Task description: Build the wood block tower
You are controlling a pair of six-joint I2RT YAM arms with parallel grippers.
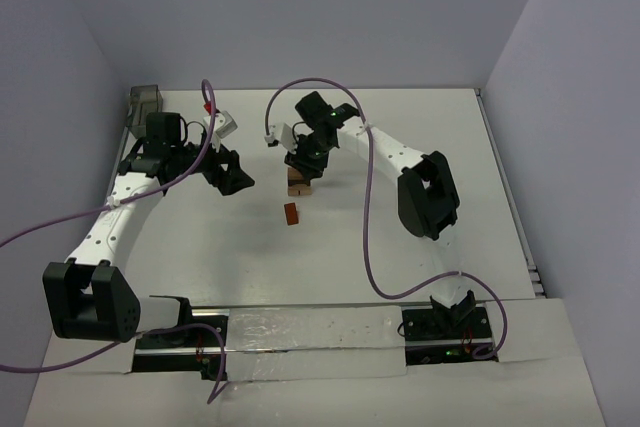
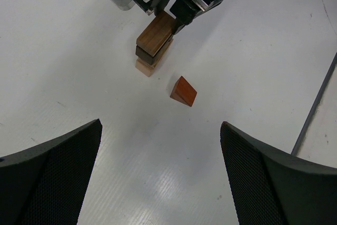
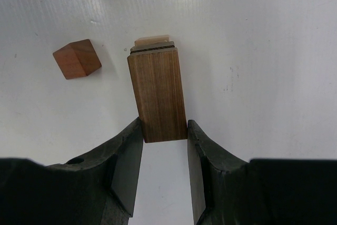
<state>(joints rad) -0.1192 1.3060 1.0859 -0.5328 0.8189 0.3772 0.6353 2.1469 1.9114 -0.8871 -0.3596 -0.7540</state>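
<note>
Two arms reach over the white tabletop (image 1: 460, 137) in the overhead view. The wood block tower (image 1: 297, 186) stands near the middle. The right fingers (image 1: 302, 169) come down onto the tower from its far side. A reddish-brown wedge (image 1: 291, 214) lies alone just on the near side of the tower, not touching it. The left fingers (image 1: 232, 179) hang to the left of the tower, apart from it. A grey container (image 1: 147, 99) stands well off to the tower's far left.

From the left wrist, the left fingers (image 2: 52, 172) are spread wide and grasp nothing. Beyond them the tower (image 2: 151, 46) shows three layers: a light tan block (image 2: 145, 68) at the bottom, a dark piece (image 2: 147, 54) on it, and a brown block (image 2: 157, 32) on top. The right fingers (image 2: 181, 11) are at the tower's far end. The wedge (image 2: 183, 91) rests on the tabletop (image 2: 68, 51) just to the tower's right.

From the right wrist, the right fingers (image 3: 126, 162) are clenched on the near end of the brown block (image 3: 157, 96), one against each long side. The light tan block (image 3: 152, 40) peeks out past its far end. The wedge (image 3: 77, 58) lies to the tower's left, clear of it.
</note>
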